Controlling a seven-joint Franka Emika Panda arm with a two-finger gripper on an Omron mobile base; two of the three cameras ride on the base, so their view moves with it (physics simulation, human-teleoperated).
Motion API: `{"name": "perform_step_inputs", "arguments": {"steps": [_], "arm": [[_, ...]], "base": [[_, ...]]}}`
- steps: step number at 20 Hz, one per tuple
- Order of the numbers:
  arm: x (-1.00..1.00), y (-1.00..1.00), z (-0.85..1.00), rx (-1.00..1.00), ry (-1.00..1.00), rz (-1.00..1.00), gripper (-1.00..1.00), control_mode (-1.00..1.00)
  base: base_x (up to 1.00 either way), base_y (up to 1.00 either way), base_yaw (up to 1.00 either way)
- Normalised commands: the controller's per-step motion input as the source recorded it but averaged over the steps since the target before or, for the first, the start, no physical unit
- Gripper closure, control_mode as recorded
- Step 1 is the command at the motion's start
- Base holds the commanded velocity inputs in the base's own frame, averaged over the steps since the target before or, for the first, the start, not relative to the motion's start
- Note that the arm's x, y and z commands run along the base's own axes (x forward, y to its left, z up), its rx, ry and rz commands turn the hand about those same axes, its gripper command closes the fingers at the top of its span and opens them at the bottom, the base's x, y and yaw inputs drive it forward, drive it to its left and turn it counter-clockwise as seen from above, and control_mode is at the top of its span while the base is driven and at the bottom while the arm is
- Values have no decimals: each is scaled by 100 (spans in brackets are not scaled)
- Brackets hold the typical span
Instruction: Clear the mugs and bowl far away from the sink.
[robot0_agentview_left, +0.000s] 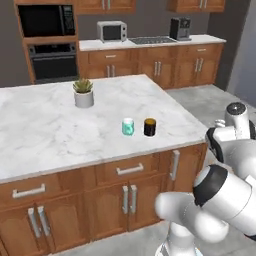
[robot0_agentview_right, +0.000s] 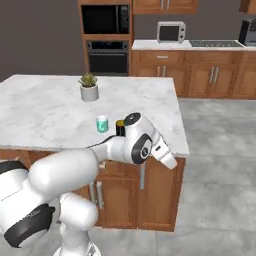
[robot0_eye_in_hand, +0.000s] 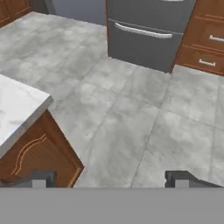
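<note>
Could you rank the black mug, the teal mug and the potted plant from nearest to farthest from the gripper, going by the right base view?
Measured from the gripper, which hangs open off the island's near right corner:
1. Black mug, on the counter just behind the wrist.
2. Teal mug, beside the black one, to its left.
3. Potted plant, farther back on the counter.

On the island counter (robot0_agentview_left: 50, 130) before me, the teal mug (robot0_agentview_left: 128, 126) stands just left of the black mug (robot0_agentview_left: 149, 127); the potted plant (robot0_agentview_left: 83, 93) sits behind them, further left
</note>
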Motion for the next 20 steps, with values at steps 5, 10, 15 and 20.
{"name": "perform_step_inputs", "arguments": {"steps": [5,10,15,20], "arm": [[0,0,0,0,0,0,-100,100],[0,0,0,0,0,0,-100,100],[0,0,0,0,0,0,-100,100],[0,0,0,0,0,0,-100,100]], "base": [[0,0,-100],[0,0,-100],[0,0,-100],[0,0,-100]]}}
